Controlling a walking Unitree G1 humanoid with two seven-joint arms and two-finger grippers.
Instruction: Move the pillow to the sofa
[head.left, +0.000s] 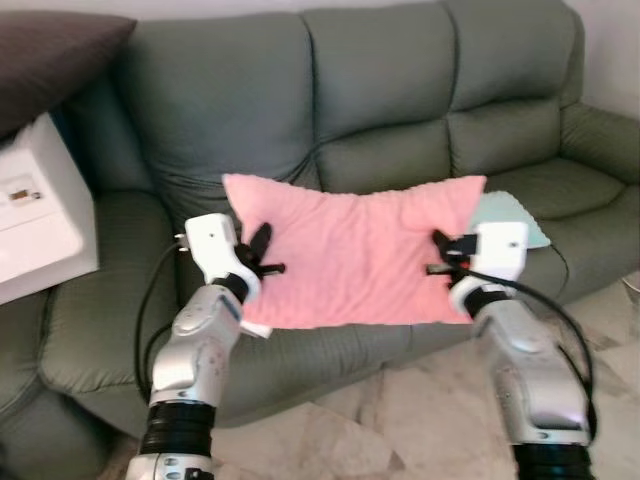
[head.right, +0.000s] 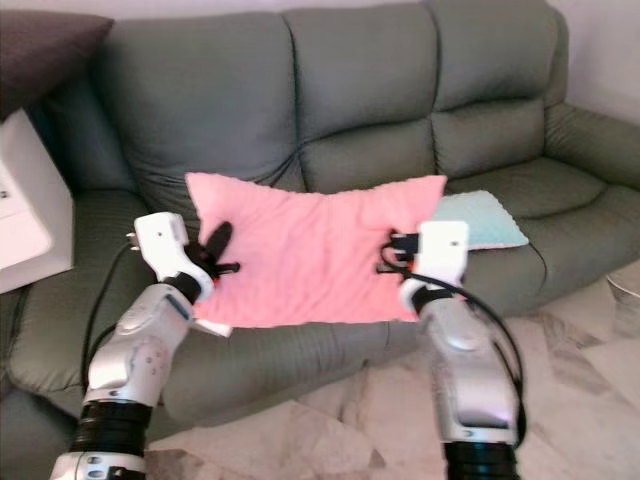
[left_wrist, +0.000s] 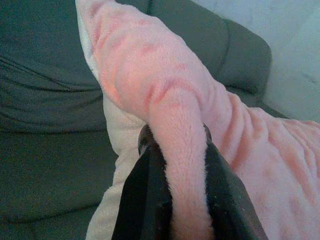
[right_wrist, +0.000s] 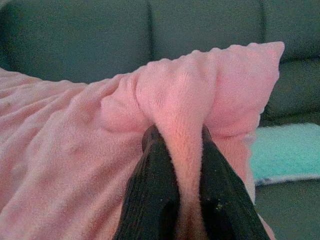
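Pillow (head.left: 355, 250) pinched by left hand (head.left: 262, 258), right hand (head.left: 442, 255), above sofa (head.left: 400, 90)

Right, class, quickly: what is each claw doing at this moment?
Left claw: closed, pinching a fold of the pink pillow.
Right claw: closed on the same pillow's other side.

sofa (head.left: 400, 90) seat free | cyan cushion (head.left: 515, 220) right | white box (head.left: 35, 215) left

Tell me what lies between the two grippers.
The pink pillow spans the whole stretch: the left gripper pinches one side, the right gripper the other, over the sofa. The eye views show this.
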